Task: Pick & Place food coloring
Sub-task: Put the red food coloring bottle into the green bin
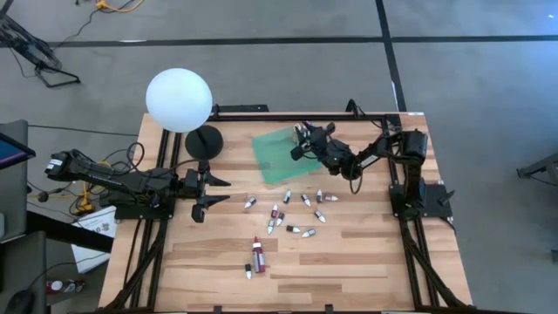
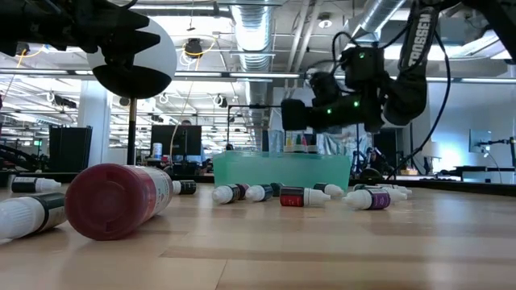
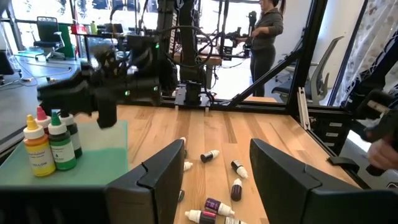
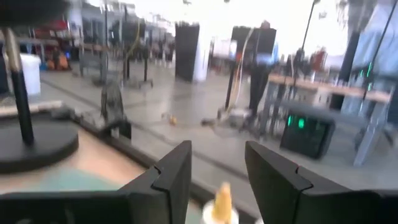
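Several food coloring bottles [image 1: 292, 215] lying loose mid-table, scattered at roughly 6 o'clock from the green tray [image 1: 277, 158], w/ one larger red bottle [image 1: 258, 253] on its side further toward 6 o'clock, nearest the low cam. Four more standing upright on the tray: yellow bottle [image 3: 38, 149], green bottle [image 3: 61, 144] just beside it, and a red-capped one [image 3: 42, 116] and a dark one sitting behind; caps also peeking over the tray wall in low view. Right gripper [image 1: 302, 133] hovering above the tray's 1 o'clock corner, fingers [image 4: 175, 169] spread apart, pinching nothing; a yellow bottle tip [image 4: 222, 198] showing in the gap below but not touching either finger. Right arm reaching in from 3 o'clock. Left gripper [image 1: 215, 192] waiting at approx 9 o'clock of the scattered bottles, well apart from them, fingers [image 3: 165, 171] splayed wide, holding nothing. White globe lamp [image 1: 179, 100] w/ black round base [image 1: 204, 141] standing at 10 o'clock of the tray. Person [image 3: 266, 34] standing in the room beyond the table, seen from left wrist cam.
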